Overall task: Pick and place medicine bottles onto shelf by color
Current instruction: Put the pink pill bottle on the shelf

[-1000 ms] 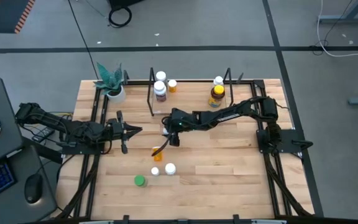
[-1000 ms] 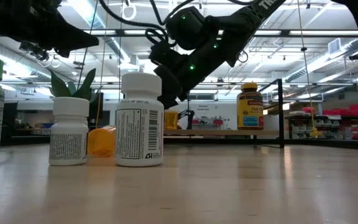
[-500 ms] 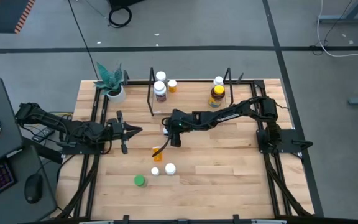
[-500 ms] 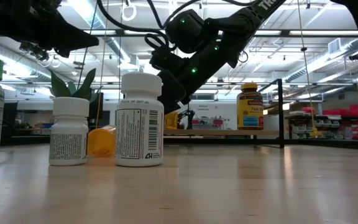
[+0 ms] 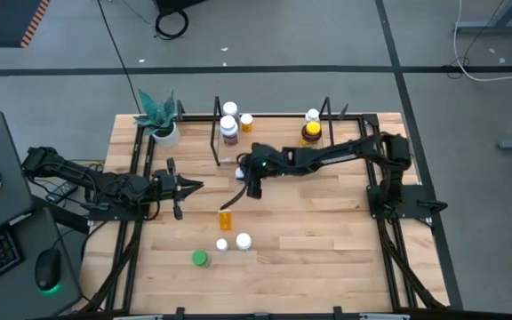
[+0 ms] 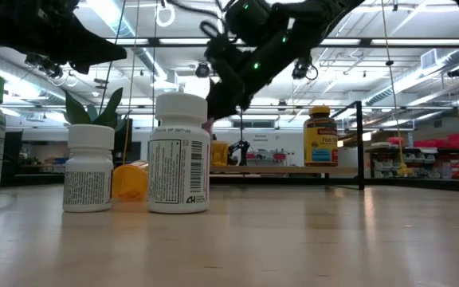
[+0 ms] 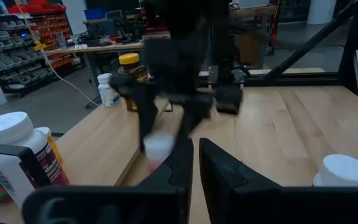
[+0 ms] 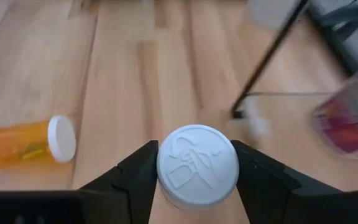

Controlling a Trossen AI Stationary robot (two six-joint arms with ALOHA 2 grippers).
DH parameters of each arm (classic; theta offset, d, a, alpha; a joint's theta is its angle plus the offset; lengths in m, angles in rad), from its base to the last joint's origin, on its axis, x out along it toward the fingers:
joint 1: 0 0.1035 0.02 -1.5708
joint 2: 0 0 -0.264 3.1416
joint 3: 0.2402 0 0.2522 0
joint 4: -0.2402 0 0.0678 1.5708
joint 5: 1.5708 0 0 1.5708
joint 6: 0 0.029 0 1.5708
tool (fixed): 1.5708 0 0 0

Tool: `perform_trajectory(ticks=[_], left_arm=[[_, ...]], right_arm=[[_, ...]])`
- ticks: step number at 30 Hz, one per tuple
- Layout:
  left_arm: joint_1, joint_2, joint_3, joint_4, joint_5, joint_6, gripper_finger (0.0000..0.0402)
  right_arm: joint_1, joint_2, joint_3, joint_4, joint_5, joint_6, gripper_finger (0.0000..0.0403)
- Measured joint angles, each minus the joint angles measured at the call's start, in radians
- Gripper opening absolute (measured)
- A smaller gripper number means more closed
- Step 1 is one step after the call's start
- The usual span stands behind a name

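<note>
Now the right gripper (image 5: 249, 176) clenches a white-capped bottle (image 8: 197, 165) upright, just short of the shelf (image 5: 216, 133) toward the surface's far edge.

White-capped bottle (image 8: 197, 165) upright in the right claw (image 8: 196, 167); orange bottle (image 5: 226, 217) lies on its side.

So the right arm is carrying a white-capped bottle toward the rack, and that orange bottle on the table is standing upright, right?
Not quite. The orange bottle lies on its side on the table; the right wrist view shows this best. The rest holds: the right gripper is shut on a white-capped bottle, near the rack.
</note>
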Motion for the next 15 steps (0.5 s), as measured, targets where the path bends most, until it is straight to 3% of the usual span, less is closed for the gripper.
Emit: perform_trajectory(ticks=[6,15], left_arm=[[0.000,0.000,0.000,0.000,0.000,0.000,0.0026],[0.000,0.000,0.000,0.000,0.000,0.000,0.0036]], right_arm=[[-0.069,-0.096,0.000,-0.046,-0.003,-0.049,0.0197],[-0.204,-0.082,0.000,-0.006,-0.052,-0.104,0.0198]])
